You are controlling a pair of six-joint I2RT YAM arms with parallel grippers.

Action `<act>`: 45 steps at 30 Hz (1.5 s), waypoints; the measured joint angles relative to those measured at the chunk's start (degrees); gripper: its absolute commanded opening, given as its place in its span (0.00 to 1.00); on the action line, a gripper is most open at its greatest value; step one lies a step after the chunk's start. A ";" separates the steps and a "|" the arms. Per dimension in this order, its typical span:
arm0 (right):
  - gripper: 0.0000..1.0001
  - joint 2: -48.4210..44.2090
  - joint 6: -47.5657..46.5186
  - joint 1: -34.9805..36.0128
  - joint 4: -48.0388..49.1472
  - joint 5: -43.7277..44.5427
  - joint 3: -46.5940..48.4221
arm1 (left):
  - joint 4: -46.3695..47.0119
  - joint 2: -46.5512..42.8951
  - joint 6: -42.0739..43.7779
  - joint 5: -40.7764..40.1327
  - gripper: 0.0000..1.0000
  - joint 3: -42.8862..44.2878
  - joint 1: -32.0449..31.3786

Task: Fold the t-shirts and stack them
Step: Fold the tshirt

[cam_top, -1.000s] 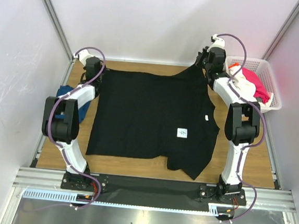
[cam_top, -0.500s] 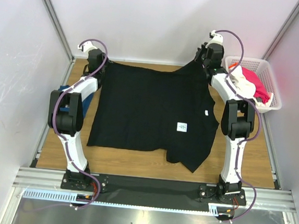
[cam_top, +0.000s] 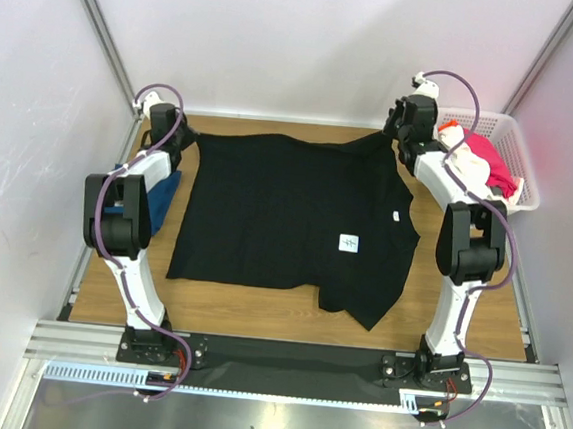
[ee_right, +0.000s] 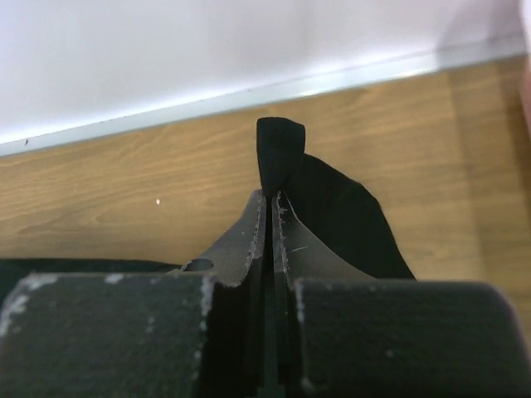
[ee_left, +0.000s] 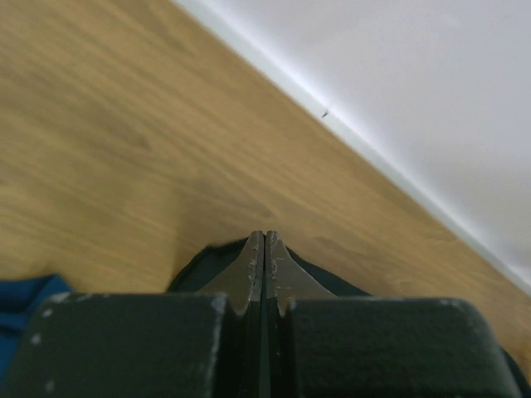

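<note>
A large black t-shirt (cam_top: 286, 215) with small white tags (cam_top: 349, 243) lies spread on the wooden table. Its far edge is stretched between my two grippers. The left gripper (cam_top: 176, 137) (ee_left: 264, 236) is shut on the far-left corner, with black cloth (ee_left: 207, 261) showing around its tips. My right gripper (cam_top: 392, 131) (ee_right: 272, 195) is shut on the far-right corner, and a tuft of black cloth (ee_right: 280, 153) sticks out past its tips. A dark blue t-shirt (cam_top: 165, 189) lies at the left edge. White (cam_top: 465, 150) and pink-red (cam_top: 492, 157) t-shirts sit in the basket.
A white lattice basket (cam_top: 520, 130) stands at the far right corner, just right of the right arm. White walls close the back and both sides. The shirt's near-right sleeve (cam_top: 369, 302) lies flat towards the front edge.
The left gripper has moved left and slightly lower, and the right gripper has shifted right. The black shirt's far edge is pulled wider and lies lower.
</note>
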 measured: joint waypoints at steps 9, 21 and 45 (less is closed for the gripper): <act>0.00 -5.70 2.67 -0.20 -2.16 1.18 -6.01 | -0.92 0.00 -0.04 3.17 0.00 -1.27 1.51; 0.00 -9.77 6.69 -0.22 -7.89 0.63 -12.94 | -2.29 -0.02 -0.04 3.98 0.00 -3.28 1.68; 0.00 -20.35 11.54 2.03 -18.88 -2.69 -24.00 | -7.78 -8.92 0.00 2.95 0.00 -14.58 1.70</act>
